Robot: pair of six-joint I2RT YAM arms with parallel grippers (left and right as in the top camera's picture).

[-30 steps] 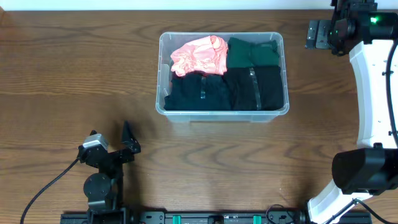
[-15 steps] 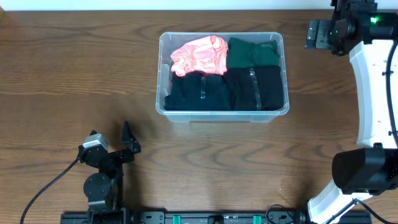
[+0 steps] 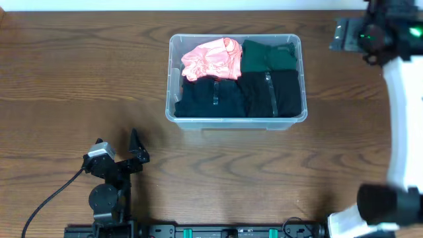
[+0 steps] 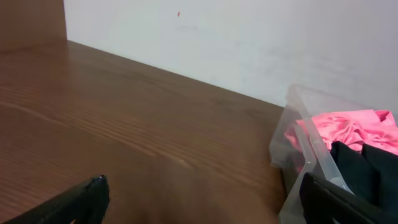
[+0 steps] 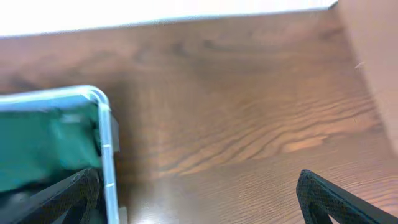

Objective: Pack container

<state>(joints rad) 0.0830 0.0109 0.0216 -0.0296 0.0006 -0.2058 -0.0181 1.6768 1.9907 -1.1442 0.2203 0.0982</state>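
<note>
The clear plastic container (image 3: pixel 235 119) stands at the table's middle back. It holds a crumpled pink garment (image 3: pixel 211 58), a folded green one (image 3: pixel 268 56) and two black ones (image 3: pixel 211 98). My left gripper (image 3: pixel 139 149) rests low at the front left, open and empty, well short of the container. Its wrist view shows the container's corner (image 4: pixel 292 152) and the pink garment (image 4: pixel 348 127) to the right of the left gripper (image 4: pixel 202 202). My right gripper (image 3: pixel 338 34) hovers open and empty to the right of the container's far right corner. In its own view the right gripper (image 5: pixel 199 199) spans bare wood beside the rim (image 5: pixel 106 143) and the green garment (image 5: pixel 43 143).
A white wall (image 4: pixel 249 43) runs along the table's back edge. The right arm's white links (image 3: pixel 403 112) rise along the right side. A cable (image 3: pixel 46 198) trails from the left arm's wrist at the front left.
The right arm's wrist has shifted a little to the right, away from the container. The left arm and the garments have not moved.
</note>
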